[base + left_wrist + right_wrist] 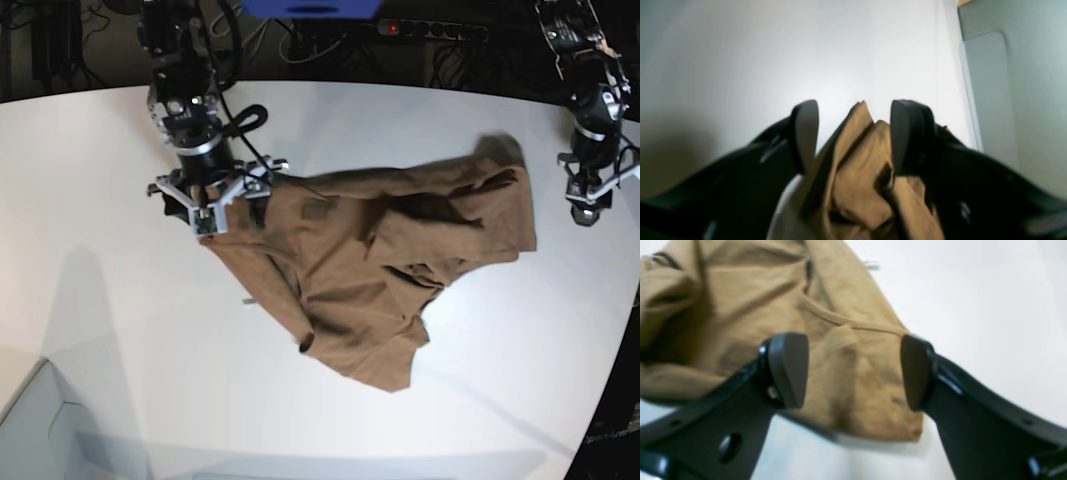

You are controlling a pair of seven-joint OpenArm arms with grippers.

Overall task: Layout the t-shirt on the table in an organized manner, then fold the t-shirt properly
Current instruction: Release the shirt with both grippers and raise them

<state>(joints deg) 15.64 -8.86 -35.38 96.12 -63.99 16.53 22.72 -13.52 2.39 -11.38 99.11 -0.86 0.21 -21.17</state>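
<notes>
Your table (90,330) carries the t-shirt (380,260), crumpled mid-table. Your right gripper (853,370) hangs spread over a corner; pinching one layer could drag it into a worse heap. Your left gripper (853,133) gapes around cloth, which could slip free.

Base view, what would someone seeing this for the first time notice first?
A crumpled tan-brown t-shirt sprawls across the middle of the white table, far from laid flat. The right gripper hangs over the end of the shirt on the view's left, fingers spread wide. The left gripper is at the table's right edge, and its own camera shows bunched cloth beyond its open fingers.
</notes>
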